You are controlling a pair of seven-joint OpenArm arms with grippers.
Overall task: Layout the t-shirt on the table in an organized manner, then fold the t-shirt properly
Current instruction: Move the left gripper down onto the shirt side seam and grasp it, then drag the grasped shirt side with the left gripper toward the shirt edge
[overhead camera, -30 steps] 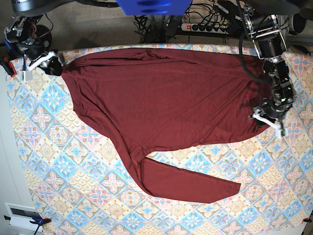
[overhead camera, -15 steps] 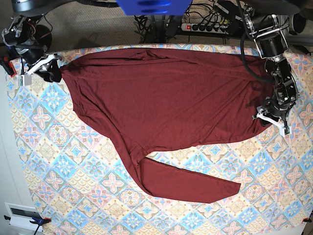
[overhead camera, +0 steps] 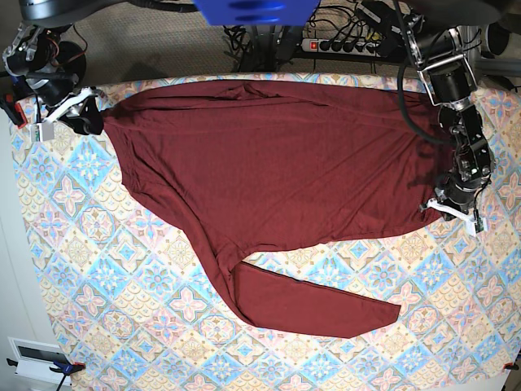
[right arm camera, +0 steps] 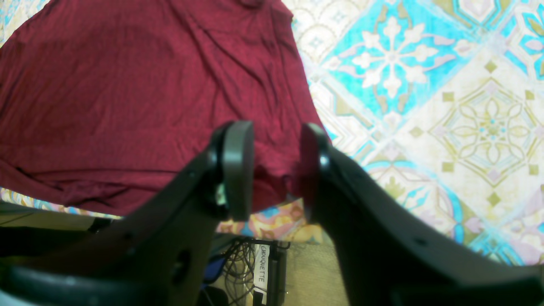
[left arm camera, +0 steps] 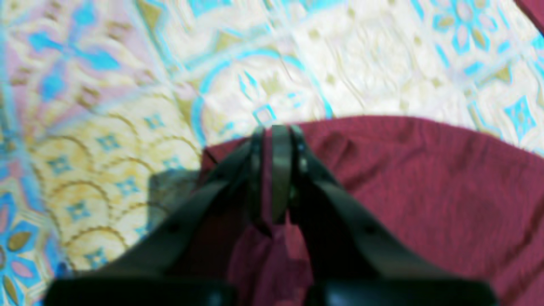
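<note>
The dark maroon t-shirt [overhead camera: 277, 163] lies spread wide across the patterned table [overhead camera: 106, 269], with one long sleeve trailing toward the front [overhead camera: 317, 305]. My left gripper [overhead camera: 450, 210] is at the shirt's right edge. In the left wrist view it [left arm camera: 274, 131] is almost shut and empty, a little way above the t-shirt [left arm camera: 425, 191]. My right gripper [overhead camera: 69, 118] is at the shirt's far left corner. In the right wrist view its jaws [right arm camera: 274, 170] stand apart with the t-shirt's [right arm camera: 127, 85] edge between them, over the table's [right arm camera: 467, 106] rim.
A power strip and cables [overhead camera: 342, 41] lie on the floor behind the table. A blue part [overhead camera: 252, 10] hangs over the back middle. A white box [overhead camera: 37, 358] sits off the front left corner. Floor and cables [right arm camera: 259, 263] show below the right gripper.
My left gripper has moved right and a little toward the front with nothing in it. My right gripper has shifted slightly at the left corner.
</note>
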